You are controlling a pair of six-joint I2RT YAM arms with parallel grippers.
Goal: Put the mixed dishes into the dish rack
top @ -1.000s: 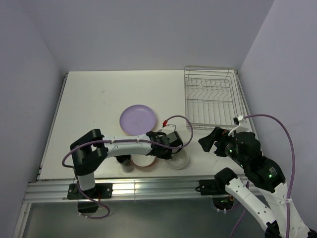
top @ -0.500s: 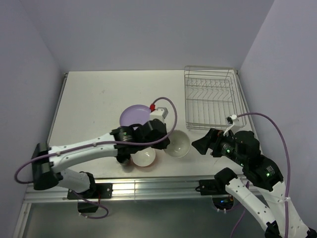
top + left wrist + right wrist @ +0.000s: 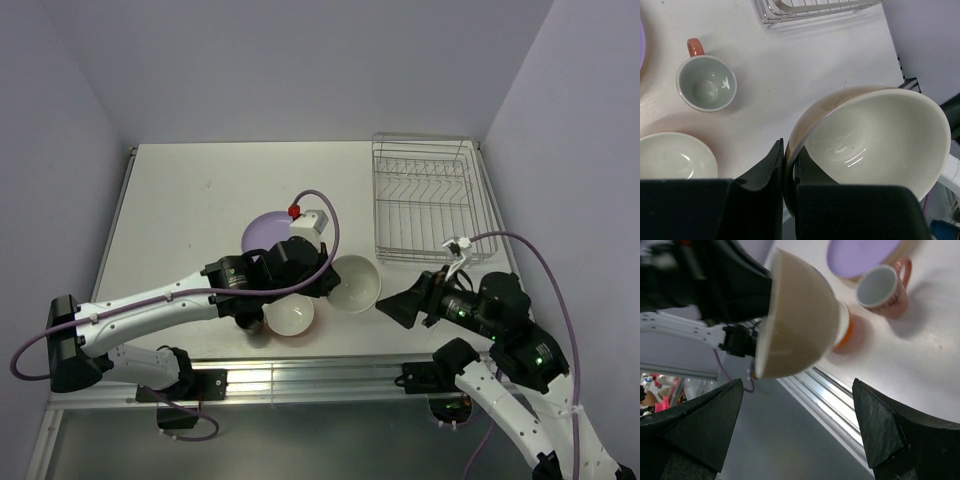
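My left gripper [image 3: 328, 282] is shut on the rim of the white bowl [image 3: 353, 283], which is tan outside, and holds it tilted above the table; one finger [image 3: 765, 167] is outside the rim and one inside. The bowl fills the left wrist view [image 3: 875, 135] and shows in the right wrist view [image 3: 800, 315]. My right gripper [image 3: 400, 310] is wide open and empty, just right of the bowl. The orange bowl [image 3: 290, 317], the pink mug [image 3: 706, 89] and the lilac plate [image 3: 262, 232] are on the table. The dish rack [image 3: 428, 195] stands empty at the back right. The black cup is hidden.
The left arm reaches across the plate and the orange bowl. The table's front edge with its metal rail [image 3: 330, 375] runs just below both grippers. Purple walls close in the back and both sides.
My left gripper has lifted the white bowl off the table and tilted it. My right gripper has moved left toward the bowl.
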